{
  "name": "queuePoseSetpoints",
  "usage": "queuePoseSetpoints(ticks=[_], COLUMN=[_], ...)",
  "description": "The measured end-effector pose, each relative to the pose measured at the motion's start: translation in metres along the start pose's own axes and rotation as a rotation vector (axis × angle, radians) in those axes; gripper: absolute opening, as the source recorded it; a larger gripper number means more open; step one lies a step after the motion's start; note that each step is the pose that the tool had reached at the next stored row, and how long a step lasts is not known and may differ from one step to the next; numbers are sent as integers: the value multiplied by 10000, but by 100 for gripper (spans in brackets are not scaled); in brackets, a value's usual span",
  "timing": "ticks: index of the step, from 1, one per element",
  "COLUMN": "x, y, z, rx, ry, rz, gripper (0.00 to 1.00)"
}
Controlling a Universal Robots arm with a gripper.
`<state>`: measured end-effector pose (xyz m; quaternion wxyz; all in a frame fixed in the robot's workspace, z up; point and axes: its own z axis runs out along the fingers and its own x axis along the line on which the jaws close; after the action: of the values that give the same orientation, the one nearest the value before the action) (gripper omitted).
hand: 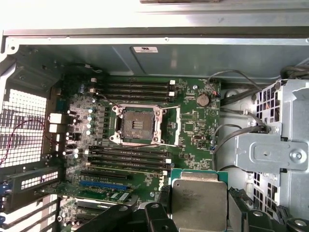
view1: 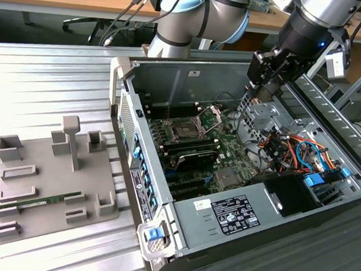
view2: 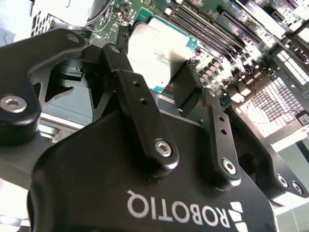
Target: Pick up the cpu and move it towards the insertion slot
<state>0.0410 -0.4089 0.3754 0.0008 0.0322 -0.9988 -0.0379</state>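
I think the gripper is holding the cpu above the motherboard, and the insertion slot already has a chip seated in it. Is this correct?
Not quite. The gripper does hold the cpu above the motherboard, but the insertion slot is empty: the first wrist view shows its dark socket bare inside the silver frame.

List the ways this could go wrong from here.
The gripper holds the cpu only by its edges, so a jolt could tilt or drop it onto the motherboard. The insertion slot has its bracket raised beside it; a low approach might clip that. Loose cables lie close by.
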Motion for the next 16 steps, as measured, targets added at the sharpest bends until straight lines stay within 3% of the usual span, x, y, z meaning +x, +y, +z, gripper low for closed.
queuePoseSetpoints(ticks=[16], x=[-58], y=[2], z=[12], rx=[0], ry=[0], rz=[-1], gripper=[55])
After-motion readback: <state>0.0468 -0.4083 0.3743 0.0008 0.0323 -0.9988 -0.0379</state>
